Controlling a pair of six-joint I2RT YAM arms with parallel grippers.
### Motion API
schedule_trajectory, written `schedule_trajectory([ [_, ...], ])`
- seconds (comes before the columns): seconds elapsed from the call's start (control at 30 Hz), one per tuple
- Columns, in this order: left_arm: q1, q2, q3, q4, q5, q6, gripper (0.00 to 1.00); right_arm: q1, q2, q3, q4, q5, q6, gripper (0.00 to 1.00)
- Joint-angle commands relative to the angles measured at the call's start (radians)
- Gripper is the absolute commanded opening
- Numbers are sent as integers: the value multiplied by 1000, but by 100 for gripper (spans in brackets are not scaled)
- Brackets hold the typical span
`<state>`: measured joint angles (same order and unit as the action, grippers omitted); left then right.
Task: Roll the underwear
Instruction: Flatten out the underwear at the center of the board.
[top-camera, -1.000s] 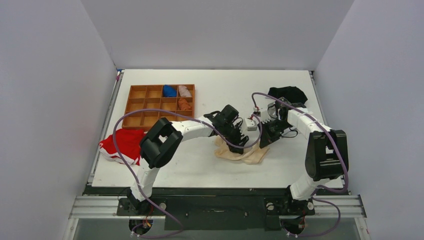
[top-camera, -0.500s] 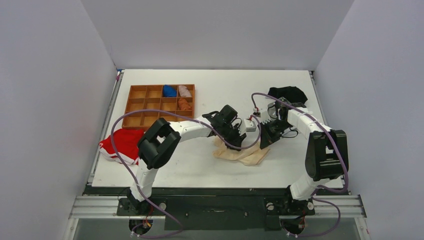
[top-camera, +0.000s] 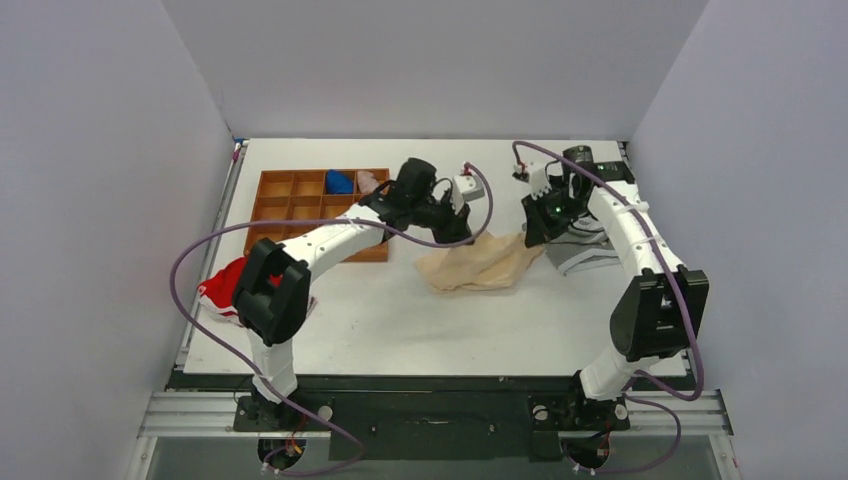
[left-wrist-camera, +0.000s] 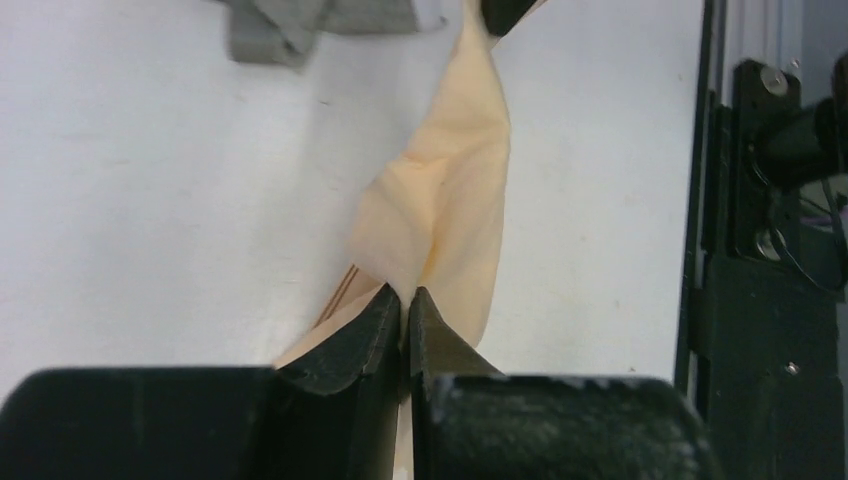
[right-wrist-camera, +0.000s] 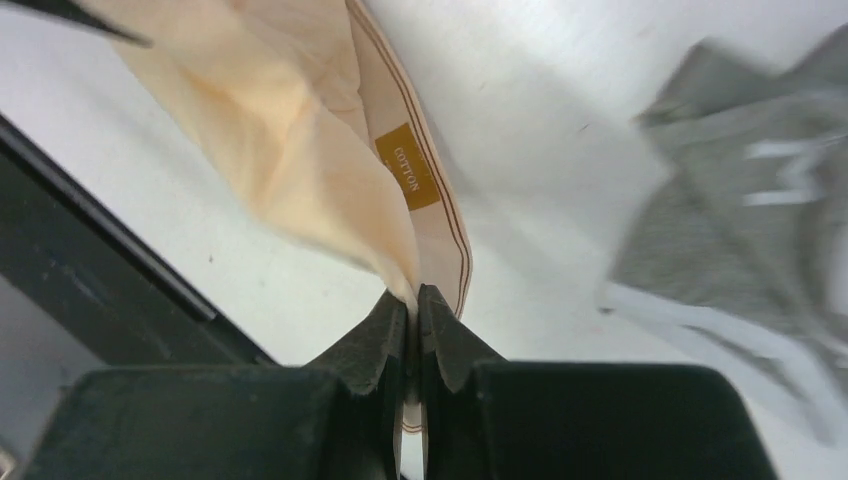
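Note:
The underwear, pale cream fabric, hangs stretched between my two grippers above the middle of the table, and its lower fold sags toward the tabletop. My left gripper is shut on its left edge; in the left wrist view the fingers pinch a thin fold of the cream cloth. On the other edge my right gripper is shut too. The right wrist view shows its fingers clamping the trimmed waistband of the underwear just below a brown label.
A grey garment with a white waistband lies under the right arm, also seen as grey cloth. A wooden compartment tray holding small rolls stands at the back left. A red garment lies at the left table edge.
My left gripper has shut on the underwear. Both arms then rose and moved toward the back, lifting the cloth off the table and pulling it out between them.

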<state>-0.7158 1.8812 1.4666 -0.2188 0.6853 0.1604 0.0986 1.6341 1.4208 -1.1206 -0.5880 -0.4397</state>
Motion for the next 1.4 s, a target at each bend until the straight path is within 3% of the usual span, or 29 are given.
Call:
schedule_trajectory([
  [0.0, 117, -27, 174, 0, 19, -9, 0, -5, 21, 313, -54, 66, 28, 0],
  [0.2, 181, 75, 547, -210, -16, 78, 0, 18, 93, 643, -83, 139, 58, 0],
  [0.27, 181, 74, 630, -243, -26, 100, 0, 44, 83, 650, -79, 169, 37, 0],
  [0.33, 181, 52, 618, -256, -29, 114, 0, 69, 28, 581, -52, 192, 10, 0],
  [0.43, 171, -14, 476, -235, -28, 140, 0, 108, -54, 360, 24, 230, -21, 0],
  [0.63, 91, -265, -120, -51, -104, 181, 0, 209, -225, -78, 158, 222, -48, 1],
  [0.7, 42, -339, -346, 9, -138, 196, 0, 229, -265, -207, 191, 188, -53, 7],
  [0.73, 6, -347, -387, 11, -146, 199, 7, 236, -284, -246, 206, 177, -61, 11],
  [0.77, -12, -355, -447, 3, -164, 207, 13, 238, -290, -307, 212, 157, -68, 20],
  [0.8, -44, -357, -473, -1, -178, 212, 23, 240, -297, -335, 213, 148, -84, 26],
  [0.83, -58, -363, -516, -2, -200, 212, 26, 241, -297, -378, 211, 131, -90, 37],
  [0.9, -89, -373, -560, -14, -215, 218, 38, 241, -296, -415, 196, 103, -106, 48],
  [1.1, -114, -400, -555, -93, -260, 238, 68, 239, -318, -410, 122, 54, -143, 58],
  [1.27, -114, -422, -525, -95, -285, 247, 77, 215, -324, -396, 250, 166, -20, 58],
  [1.37, -111, -407, -490, -86, -294, 246, 78, 206, -239, -353, 325, 212, 46, 57],
])
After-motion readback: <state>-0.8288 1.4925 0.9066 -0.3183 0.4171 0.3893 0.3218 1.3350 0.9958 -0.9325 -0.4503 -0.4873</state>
